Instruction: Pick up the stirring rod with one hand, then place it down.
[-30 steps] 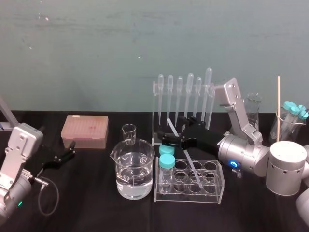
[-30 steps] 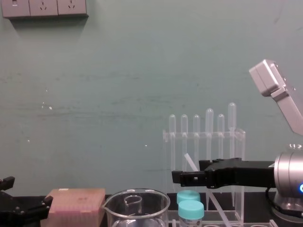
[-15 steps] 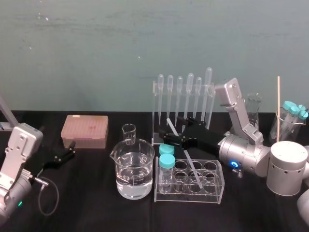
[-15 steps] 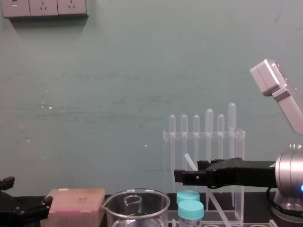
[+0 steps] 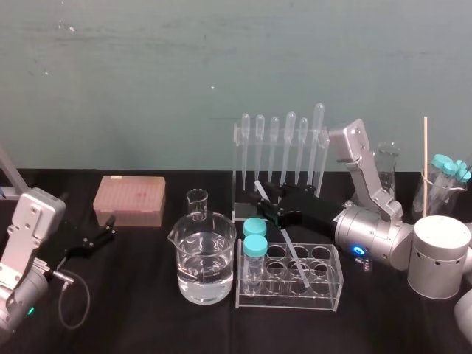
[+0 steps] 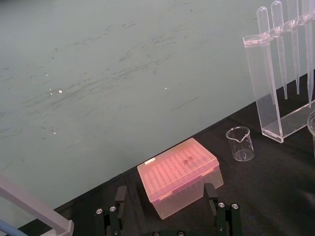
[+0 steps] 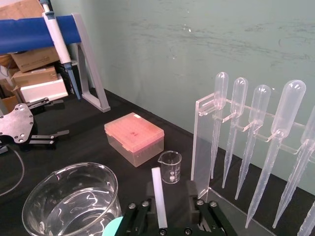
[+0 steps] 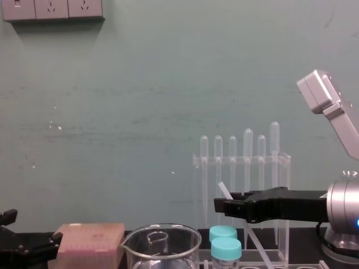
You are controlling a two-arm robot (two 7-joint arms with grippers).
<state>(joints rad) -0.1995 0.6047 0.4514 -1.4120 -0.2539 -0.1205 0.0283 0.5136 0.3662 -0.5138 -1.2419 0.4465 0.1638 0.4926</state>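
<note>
Nearest, a beaker (image 5: 206,258) of water stands beside a clear rack (image 5: 324,295) holding two teal-capped vials (image 5: 255,249). The rod (image 5: 289,251) leans tilted in that rack, its upper part between the jaws of the right gripper (image 5: 267,209), which stand apart, off it. At far left the left gripper (image 5: 109,230) sits low over the black bench (image 5: 147,310), jaws apart. Behind are a small beaker (image 5: 197,203), a pink box (image 5: 129,199), a pipette stand (image 5: 237,169) and a green wall (image 5: 147,74).

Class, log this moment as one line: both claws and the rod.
right claw: open, straddling rod | rod: leaning in tube rack, not gripped | left claw: open, parked by pink box
</note>
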